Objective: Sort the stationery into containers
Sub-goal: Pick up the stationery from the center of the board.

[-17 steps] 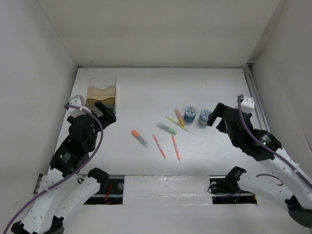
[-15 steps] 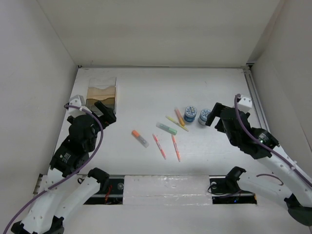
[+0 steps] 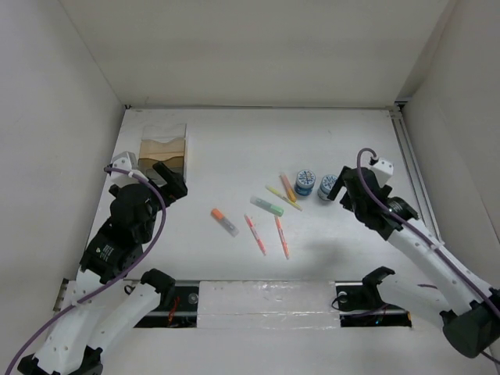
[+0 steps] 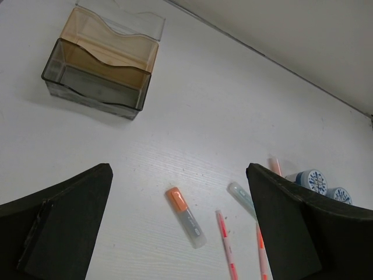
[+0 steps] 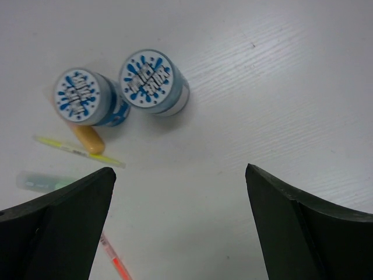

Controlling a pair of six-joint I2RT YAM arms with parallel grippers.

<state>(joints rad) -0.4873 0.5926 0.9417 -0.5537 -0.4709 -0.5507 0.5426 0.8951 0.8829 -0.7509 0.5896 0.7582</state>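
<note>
The translucent plastic organiser tray [image 3: 164, 152] stands at the far left and also shows in the left wrist view [image 4: 99, 76]. An orange-capped highlighter [image 3: 223, 221], a light green highlighter [image 3: 266, 205], a pale yellow pen [image 3: 283, 197], an orange pen [image 3: 287, 186] and two pink-red pens [image 3: 255, 234] lie mid-table. Two blue-and-white cylinders [image 3: 305, 183] [image 5: 154, 83] stand upright to their right. My left gripper [image 4: 178, 169] is open and empty, hovering near the tray. My right gripper [image 5: 179, 170] is open and empty, just short of the right cylinder.
White walls enclose the table on the left, back and right. A metal rail [image 3: 410, 156] runs along the right edge. The arm bases and a white strip [image 3: 266, 301] sit at the near edge.
My right arm has lowered and turned its open gripper, which stays near the right cylinder. The left arm and the stationery have not moved.
</note>
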